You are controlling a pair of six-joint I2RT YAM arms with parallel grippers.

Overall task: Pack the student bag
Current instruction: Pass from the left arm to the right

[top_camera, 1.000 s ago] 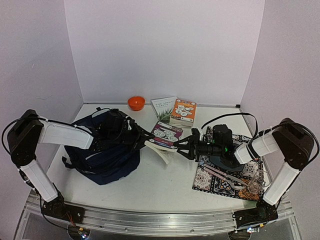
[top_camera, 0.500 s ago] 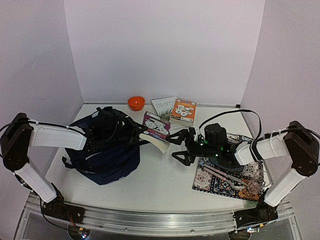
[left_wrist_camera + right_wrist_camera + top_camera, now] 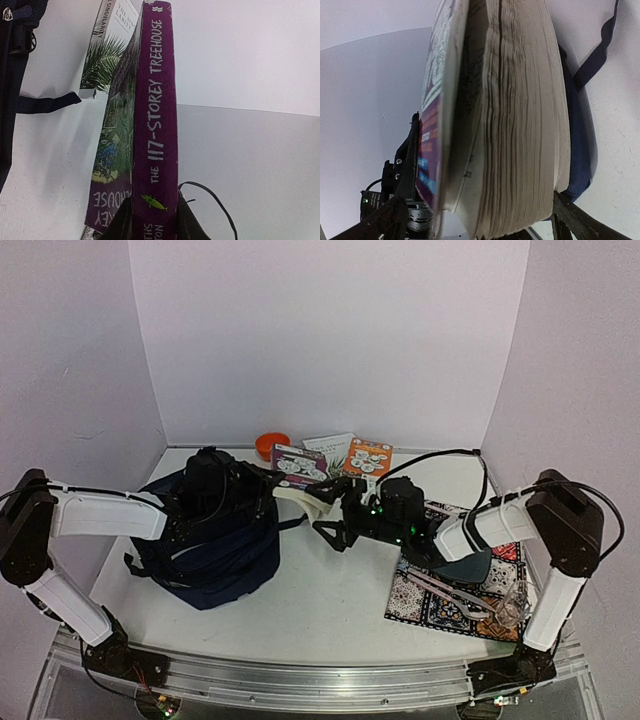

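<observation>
While left fingers [image 3: 120, 225] clamp book [image 3: 155, 115], right fingers [image 3: 387, 220] gape, student bag [image 3: 215, 550] beside left.

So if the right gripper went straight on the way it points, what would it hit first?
Most likely the page edge of the purple book, right ahead of the open right gripper. The left gripper holds its spine; the backpack lies beyond.

Bright, even overhead light — soft shadows, wide-angle edge bending, blurry wrist close-ups.
</observation>
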